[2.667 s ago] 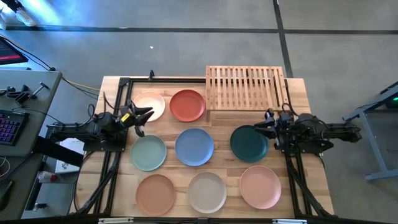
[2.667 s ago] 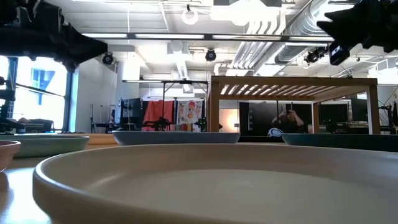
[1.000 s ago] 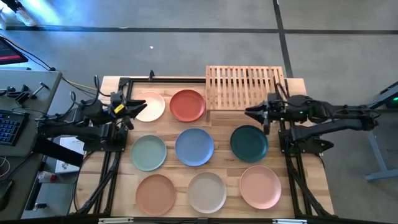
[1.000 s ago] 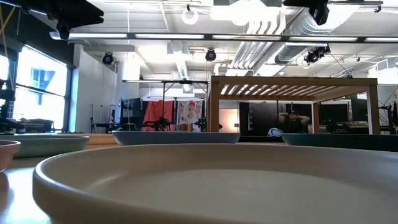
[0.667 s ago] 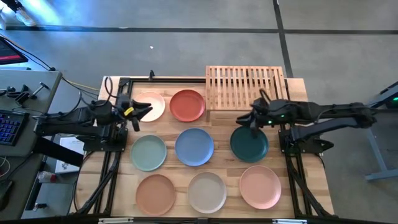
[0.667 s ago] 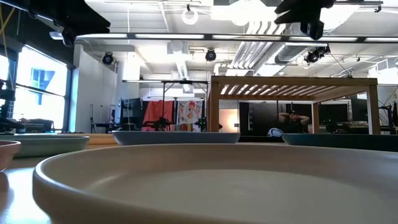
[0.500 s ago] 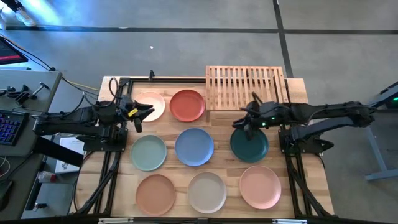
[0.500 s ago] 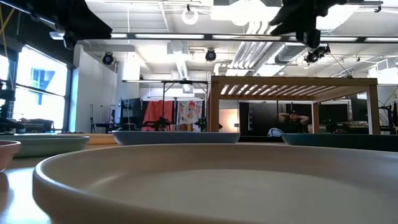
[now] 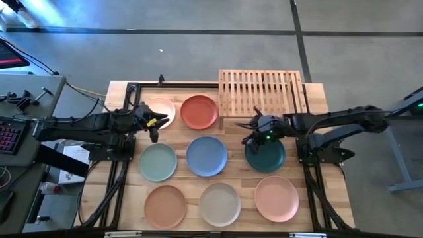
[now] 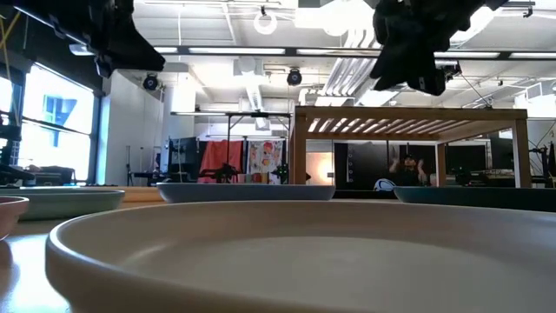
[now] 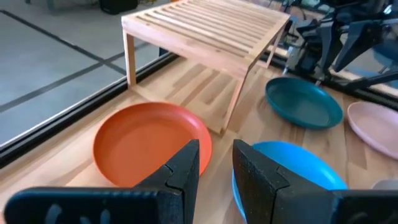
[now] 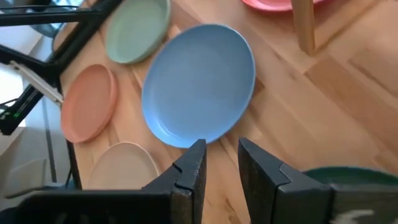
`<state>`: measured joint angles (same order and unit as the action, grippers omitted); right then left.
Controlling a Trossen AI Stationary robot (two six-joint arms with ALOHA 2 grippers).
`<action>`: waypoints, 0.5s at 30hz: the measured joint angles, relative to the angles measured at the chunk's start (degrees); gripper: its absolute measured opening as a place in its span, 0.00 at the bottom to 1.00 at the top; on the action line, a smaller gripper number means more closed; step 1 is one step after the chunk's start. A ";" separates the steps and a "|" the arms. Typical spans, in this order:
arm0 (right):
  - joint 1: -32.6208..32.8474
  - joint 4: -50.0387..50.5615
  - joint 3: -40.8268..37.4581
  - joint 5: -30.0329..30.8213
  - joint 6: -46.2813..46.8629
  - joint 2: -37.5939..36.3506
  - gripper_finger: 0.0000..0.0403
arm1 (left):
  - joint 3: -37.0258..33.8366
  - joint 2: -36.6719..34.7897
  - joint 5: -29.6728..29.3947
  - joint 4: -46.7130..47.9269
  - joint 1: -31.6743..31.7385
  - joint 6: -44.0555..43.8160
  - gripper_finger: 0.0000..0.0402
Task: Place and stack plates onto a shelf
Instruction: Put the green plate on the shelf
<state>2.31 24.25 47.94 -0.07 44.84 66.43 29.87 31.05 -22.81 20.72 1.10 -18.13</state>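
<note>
Eight plates are spread flat across the table from my overhead cam, and none are on the shelf (image 9: 262, 92) yet. My right gripper (image 9: 252, 132) hangs over the far-left rim of the dark teal plate (image 9: 266, 152), just in front of the shelf, so I'd guess that one goes up first since it's closest. My left gripper (image 9: 153, 123) sits at the edge of the cream plate (image 9: 159, 111), beside the red-orange plate (image 9: 199, 112).

Table-level cam mostly shows the beige plate (image 10: 287, 257) filling the foreground, with both arms dark overhead and the shelf's slats (image 10: 408, 123) behind.

Left wrist cam: fingers (image 11: 186, 167) parted by a narrow gap, holding nothing, aimed between the red-orange plate (image 11: 147, 142) and blue plate (image 11: 298, 169).

Right wrist cam: fingers (image 12: 191, 168) also slightly apart and empty, with the blue plate (image 12: 200, 82) ahead and the teal rim (image 12: 348, 174) just showing alongside.
</note>
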 joint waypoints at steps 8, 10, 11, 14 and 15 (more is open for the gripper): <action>1.52 0.04 -0.02 -2.42 4.66 3.44 0.19 | 0.02 3.46 0.24 0.06 0.00 -1.30 0.22; 2.41 0.04 -0.02 -2.40 5.65 3.93 0.19 | 0.02 4.15 0.25 0.03 0.00 -1.57 0.22; 2.92 0.04 -0.02 -2.39 6.09 4.16 0.19 | 0.02 4.52 0.26 0.05 0.00 -2.03 0.22; 4.63 0.14 -0.02 -2.37 6.43 4.62 0.19 | 0.02 5.71 0.26 -0.05 0.00 -2.84 0.22; 5.26 0.43 -0.02 -2.19 6.83 4.71 0.19 | 0.02 6.19 0.26 -0.04 0.00 -2.85 0.22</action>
<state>7.56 24.68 47.92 -2.26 51.67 71.14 29.89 37.24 -22.54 20.68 1.10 -20.97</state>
